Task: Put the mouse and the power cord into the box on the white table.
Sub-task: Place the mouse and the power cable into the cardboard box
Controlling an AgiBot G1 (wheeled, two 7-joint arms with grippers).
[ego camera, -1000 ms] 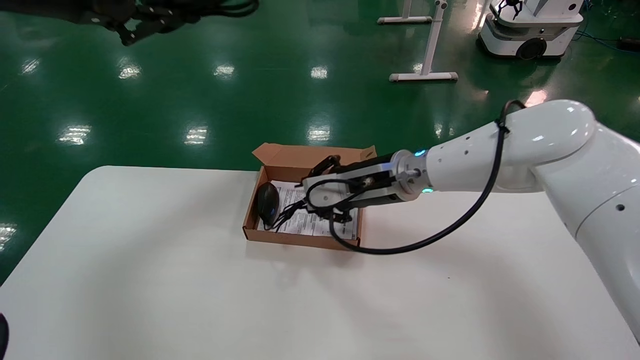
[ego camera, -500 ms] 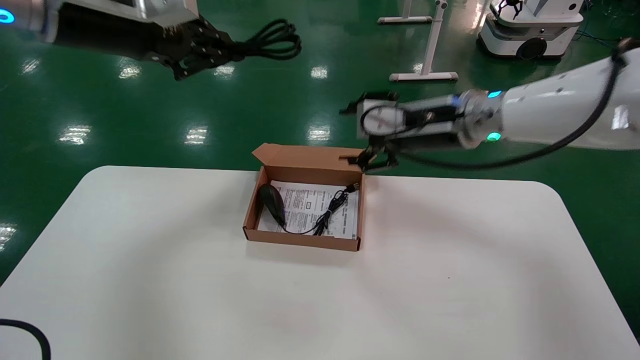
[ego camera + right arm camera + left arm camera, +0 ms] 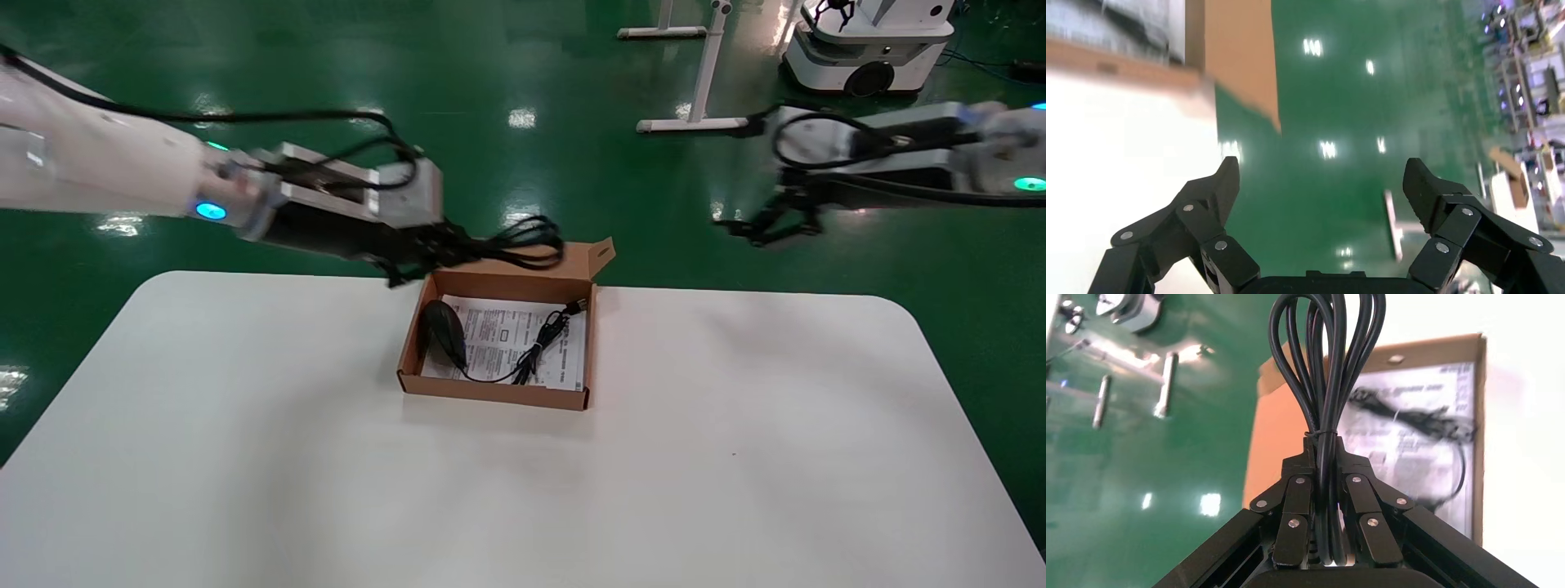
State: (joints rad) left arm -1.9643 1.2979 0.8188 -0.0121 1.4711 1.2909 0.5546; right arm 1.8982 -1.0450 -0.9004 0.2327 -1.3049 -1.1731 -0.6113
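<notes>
A: The left gripper [image 3: 409, 249] is clamping the power cord [image 3: 511, 243] by its bundled middle and is carrying it above the far rim of the box [image 3: 490, 390], which is sitting on the white table [image 3: 245, 457]. The loops are sticking out ahead of the fingers, over the back wall and the flap.

B: And the mouse [image 3: 440, 331] is lying inside already, against the robot's-left wall, with its thin cable trailing across the printed sheet [image 3: 498, 335].

A: So the robot is probably needing to bring the cord nearer to itself and lower, until the loops are hanging over the bare part of the sheet on the robot's-right side, not over the mouse.

B: It is also worth turning the long bundle along the length of the box; crosswise, the loops are likely to catch on a wall.

A: Releasing low is the safer choice, since a stiff coil may spring out. The right gripper [image 3: 764, 224] is hanging wide open and empty beyond the table's far right corner, clear of the work.
</notes>
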